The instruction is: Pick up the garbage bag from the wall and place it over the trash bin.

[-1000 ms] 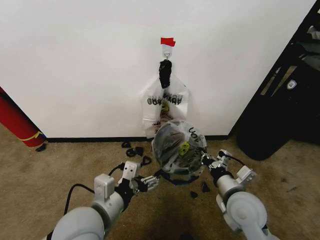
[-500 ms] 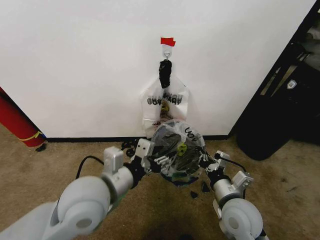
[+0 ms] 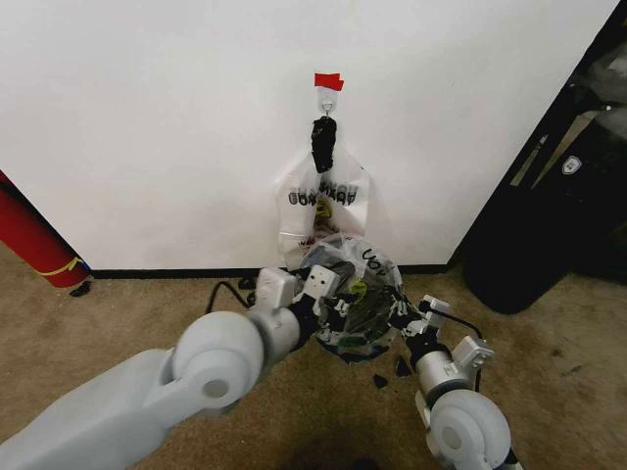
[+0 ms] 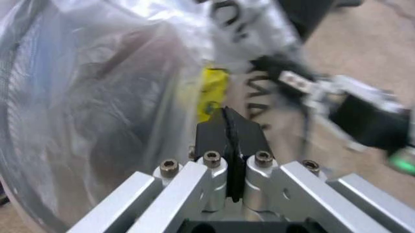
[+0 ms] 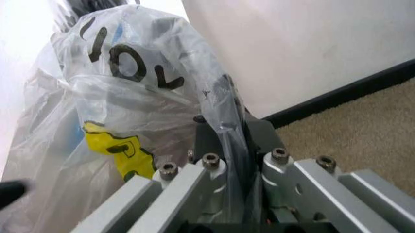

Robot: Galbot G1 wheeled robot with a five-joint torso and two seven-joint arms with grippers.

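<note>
Head view: garbage bag (image 3: 355, 294) drapes trash bin (image 3: 345, 345); whitish bags (image 3: 323, 201) behind.

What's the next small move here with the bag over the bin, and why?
Probably the left gripper should ease its side of the garbage bag further down toward the near rim. The bag already drapes over the trash bin below the wall, the right gripper is shut on a fold of it, and the left one is shut with film seemingly pinched between its fingers.

wall (image 3: 147, 117) close behind trash bin (image 3: 355, 318), open carpet (image 3: 88, 323) at its left
</note>
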